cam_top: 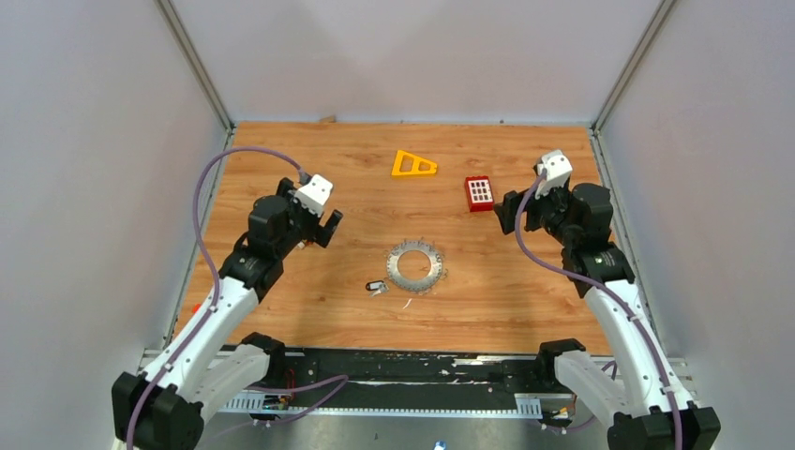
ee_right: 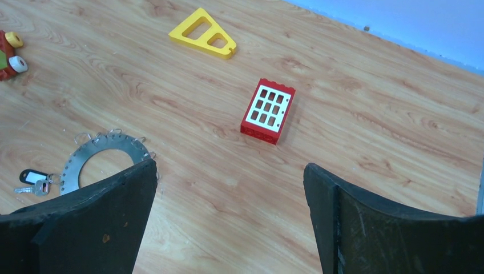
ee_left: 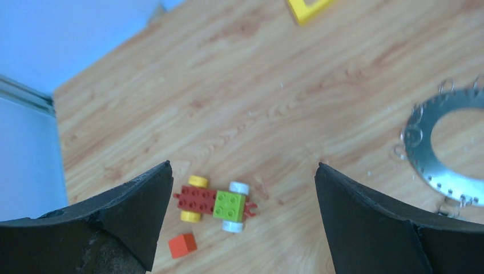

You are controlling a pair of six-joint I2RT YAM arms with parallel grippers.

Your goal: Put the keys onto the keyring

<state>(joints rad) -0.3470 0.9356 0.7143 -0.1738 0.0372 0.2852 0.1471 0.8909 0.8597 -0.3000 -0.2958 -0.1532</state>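
Observation:
The keyring (cam_top: 395, 266), a flat grey ring with small wire loops on its rim, lies flat at the middle of the wooden table. It also shows at the right edge of the left wrist view (ee_left: 421, 149) and at the lower left of the right wrist view (ee_right: 94, 149). The keys (cam_top: 376, 287), black-headed with a short silvery part, lie just left of the ring, apart from it (ee_right: 33, 178). My left gripper (cam_top: 326, 225) is open and empty, left of and beyond the ring (ee_left: 244, 166). My right gripper (cam_top: 511, 212) is open and empty, to the ring's right (ee_right: 230, 164).
A yellow triangular frame (cam_top: 413, 164) lies at the back centre. A red keypad block (cam_top: 480, 193) lies beside my right gripper. A small brick car (ee_left: 216, 202) and an orange cube (ee_left: 182, 245) lie under my left gripper. Grey walls close three sides.

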